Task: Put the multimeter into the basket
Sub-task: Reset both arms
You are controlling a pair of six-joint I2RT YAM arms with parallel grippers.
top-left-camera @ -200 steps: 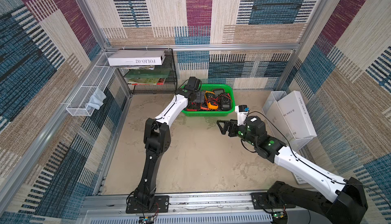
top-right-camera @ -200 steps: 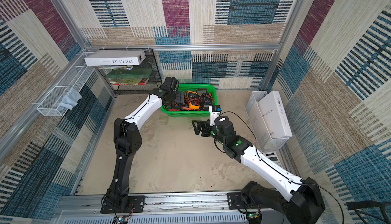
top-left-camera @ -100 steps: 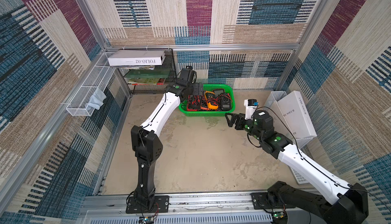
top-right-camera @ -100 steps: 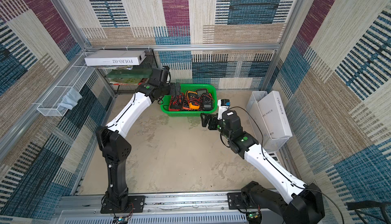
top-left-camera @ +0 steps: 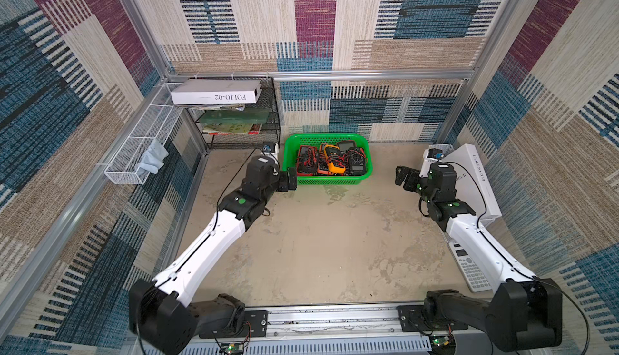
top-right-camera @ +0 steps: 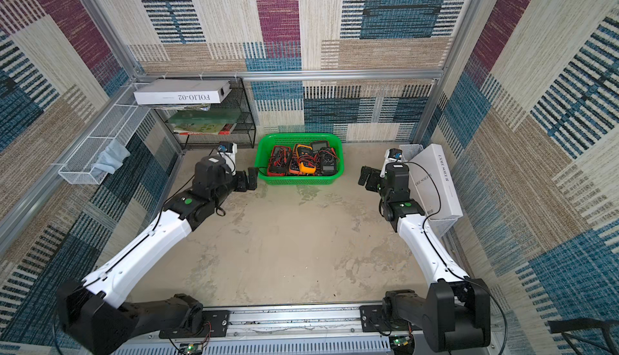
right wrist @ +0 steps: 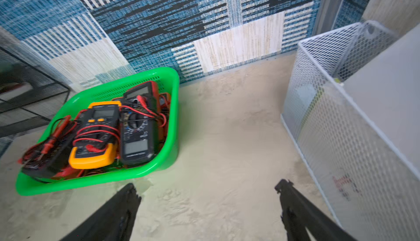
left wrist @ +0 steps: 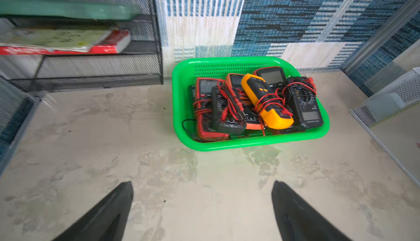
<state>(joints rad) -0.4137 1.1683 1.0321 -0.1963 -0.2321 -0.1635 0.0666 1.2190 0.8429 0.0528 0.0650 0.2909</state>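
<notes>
Green plastic basket, slotted sides, heaped with red-leaded multimeters, my left hand and right hand were spread wide, holding nothing.

Left claw, right claw: agape

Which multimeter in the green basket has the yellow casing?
The yellow multimeter in the middle of the pile, red leads wound round it; its neighbours have red, orange or black casings.
</notes>
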